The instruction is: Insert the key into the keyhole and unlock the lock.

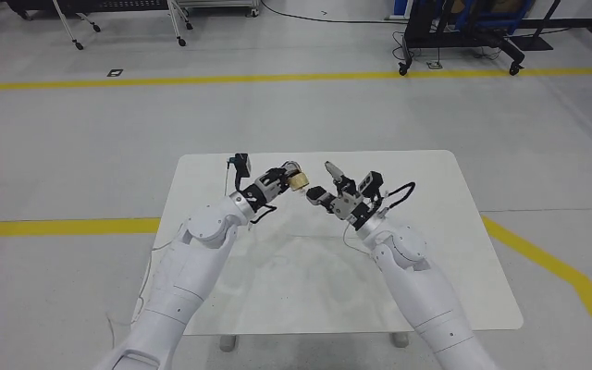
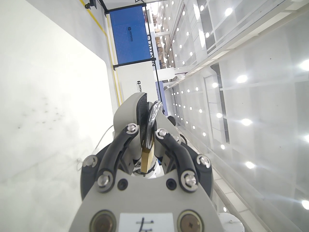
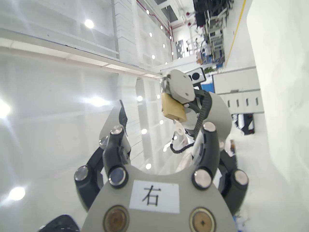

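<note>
A brass padlock (image 1: 296, 178) with a silver shackle is held above the white table (image 1: 444, 185), and my left gripper (image 1: 282, 176) is shut on it. In the left wrist view the fingers clamp the shackle (image 2: 154, 114), with the brass body (image 2: 147, 156) sticking out beyond the fingertips. My right gripper (image 1: 321, 181) faces the lock from close by, open, with nothing between its fingers. The right wrist view shows the padlock (image 3: 172, 108) just beyond my open right gripper (image 3: 166, 124), its flat end turned toward it.
Both arms hover over the far middle of the table, whose near half (image 1: 305, 277) is bare. Yellow floor lines (image 1: 277, 79) run around it. Wheeled racks (image 1: 462, 37) stand well behind.
</note>
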